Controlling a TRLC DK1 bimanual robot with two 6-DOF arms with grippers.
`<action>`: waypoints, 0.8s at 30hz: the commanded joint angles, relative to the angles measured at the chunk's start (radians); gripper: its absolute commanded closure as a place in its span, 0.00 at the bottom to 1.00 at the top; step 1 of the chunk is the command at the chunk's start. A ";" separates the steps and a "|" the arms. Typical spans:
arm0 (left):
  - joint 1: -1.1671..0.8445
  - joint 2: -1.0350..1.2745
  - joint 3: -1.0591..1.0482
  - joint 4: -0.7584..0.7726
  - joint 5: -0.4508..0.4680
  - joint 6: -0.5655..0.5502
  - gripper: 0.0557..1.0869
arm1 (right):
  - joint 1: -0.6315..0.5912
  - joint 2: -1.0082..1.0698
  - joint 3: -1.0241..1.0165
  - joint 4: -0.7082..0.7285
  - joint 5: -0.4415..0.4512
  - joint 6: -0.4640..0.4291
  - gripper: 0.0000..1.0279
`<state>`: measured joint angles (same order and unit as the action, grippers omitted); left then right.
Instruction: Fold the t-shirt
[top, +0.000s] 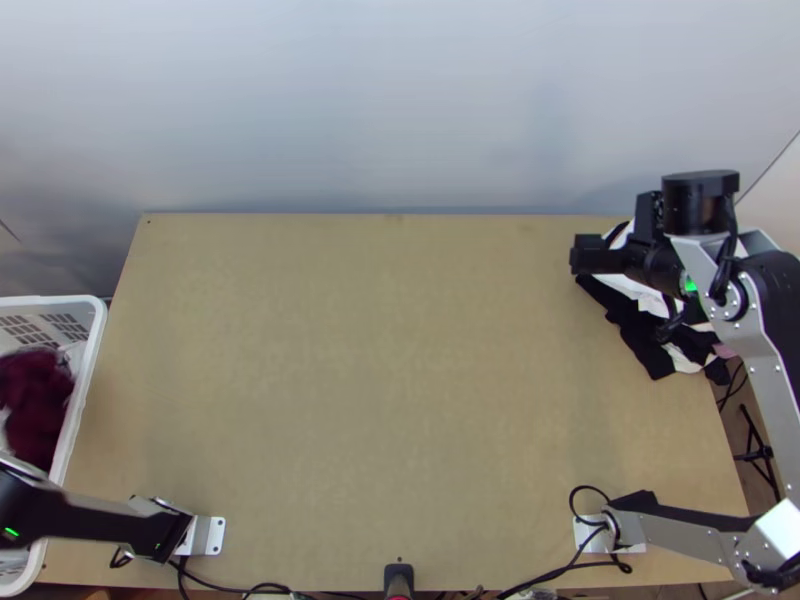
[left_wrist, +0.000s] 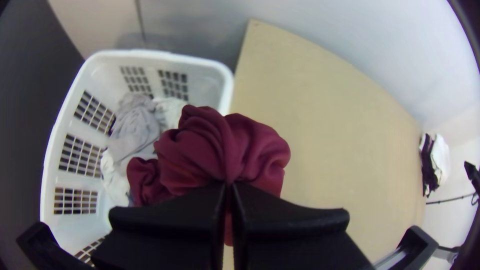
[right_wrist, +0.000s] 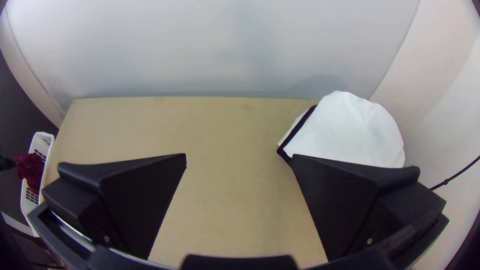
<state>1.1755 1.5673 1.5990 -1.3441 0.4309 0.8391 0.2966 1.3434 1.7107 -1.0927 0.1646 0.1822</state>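
Holding the dark red t-shirt (left_wrist: 215, 145) bunched, pinched in the closed left gripper (left_wrist: 229, 186). Below that grip, grey and white clothes (left_wrist: 134, 127) in the white basket (left_wrist: 227, 92). Well apart, gripping nothing with the wide-open right gripper (top: 582, 254); beneath and beside it, black and white clothes (top: 635, 335) piled on the table (top: 400, 360).

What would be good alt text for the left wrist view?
Bunched dark red cloth pinched in the left end effector, in front of a white basket holding grey and white clothes, beside a light wooden table.
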 joint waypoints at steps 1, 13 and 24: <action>-0.386 -0.343 -0.051 -0.052 0.083 -0.167 0.96 | -0.090 -0.064 -0.118 0.004 0.000 -0.001 0.05; -1.469 -0.360 -0.059 0.410 -0.070 -0.862 0.94 | -0.283 -0.348 -0.399 0.004 0.000 -0.006 0.05; -1.929 -0.245 -0.263 0.425 -0.162 -0.788 0.04 | -0.419 -0.556 -0.594 -0.041 0.000 -0.033 0.05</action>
<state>-0.5354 1.2785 1.3895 -0.9318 0.3031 0.0696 -0.0547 0.9024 1.2388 -1.1175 0.1646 0.1562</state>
